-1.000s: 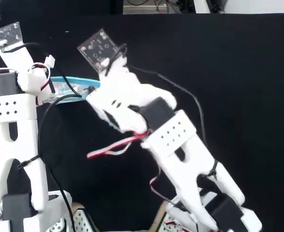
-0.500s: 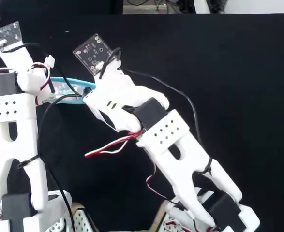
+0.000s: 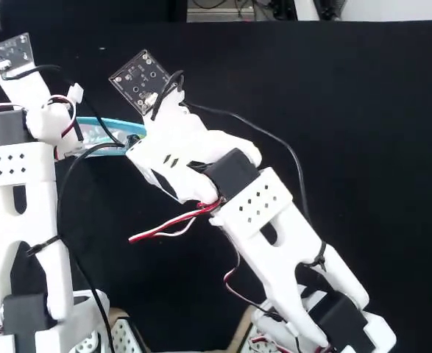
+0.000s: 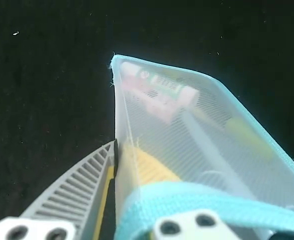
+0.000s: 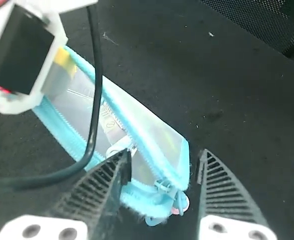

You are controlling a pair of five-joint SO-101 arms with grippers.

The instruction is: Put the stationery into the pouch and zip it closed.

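Now, nearest in the right wrist view, the right pincer (image 5: pixel 164 156) stands open across the lower middle of the frame, one ribbed finger on either side of the near end of the pouch (image 5: pixel 136 127). The blue zip band runs from there toward the upper left. A small metal piece (image 5: pixel 162 186) sits on it between the fingers; I take it for the slider, though I cannot be sure. If the pincer closes on band or mesh instead of that piece, the zip will not travel and the pouch may only bunch up.

A black cable (image 5: pixel 94 100) crosses the pouch just beyond the fingers and could catch during a pull along the band. Farther off, toward the upper left, the left pincer (image 4: pixel 115 170) is clamped on the pouch's other end over the black table (image 5: pixel 227 75). A hard tug could drag the mesh out of that hold. The stationery (image 4: pixel 157 92) lies inside, and anything riding high could jam the zip.
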